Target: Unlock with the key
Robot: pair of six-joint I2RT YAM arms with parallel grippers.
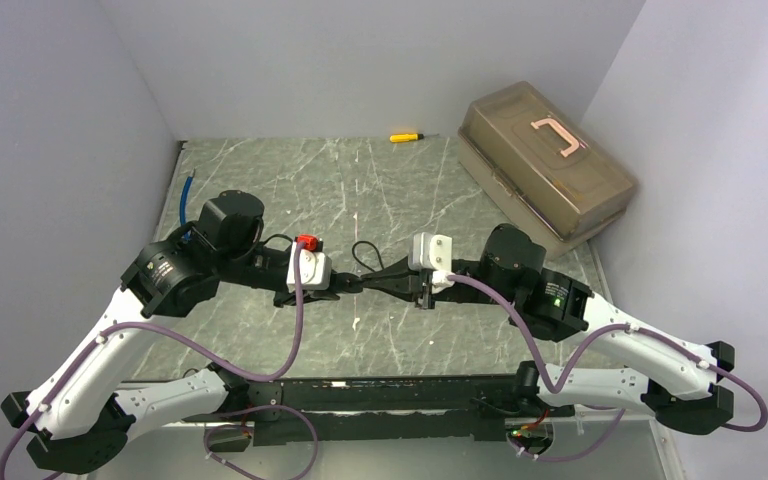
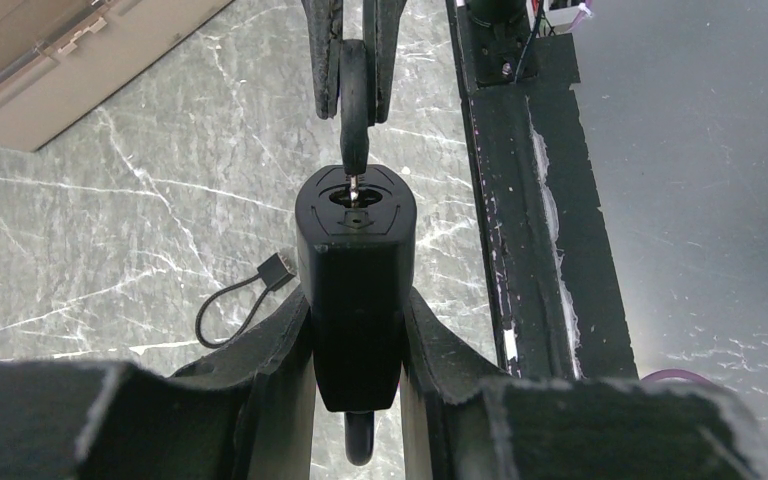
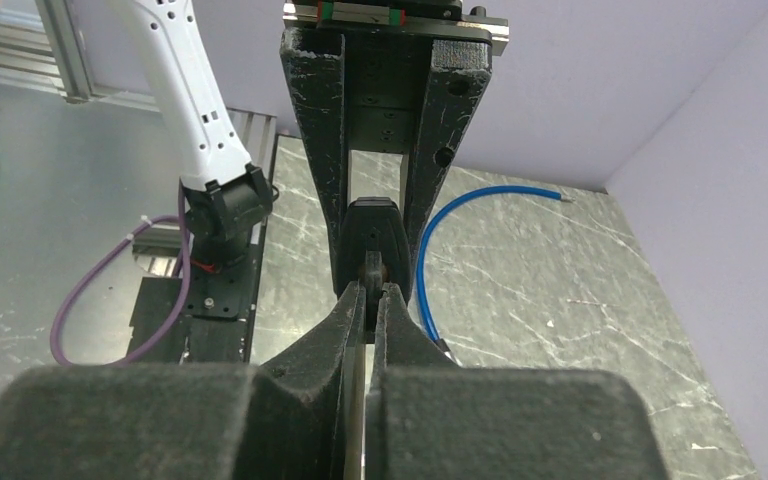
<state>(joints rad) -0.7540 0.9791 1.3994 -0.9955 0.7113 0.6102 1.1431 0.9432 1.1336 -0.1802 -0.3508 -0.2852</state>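
My left gripper (image 2: 355, 305) is shut on the body of a black padlock (image 2: 355, 260), keyhole end facing away and the shackle end (image 2: 360, 440) sticking out behind the fingers. My right gripper (image 3: 371, 292) is shut on the black head of the key (image 3: 372, 268). In the left wrist view the key (image 2: 355, 95) comes down from the top and its metal blade sits in the padlock's keyhole. The padlock also shows in the right wrist view (image 3: 372, 225), between the left gripper's fingers (image 3: 315, 150). In the top view the left gripper (image 1: 332, 286) and right gripper (image 1: 378, 281) meet tip to tip above the table's middle.
A brown translucent toolbox (image 1: 545, 165) with a pink handle stands at the back right. A yellow screwdriver (image 1: 405, 137) lies by the back wall. A blue cable (image 1: 187, 195) lies at the left, and a black cable loop (image 2: 245, 300) is under the grippers. A black rail (image 1: 380, 395) runs along the front edge.
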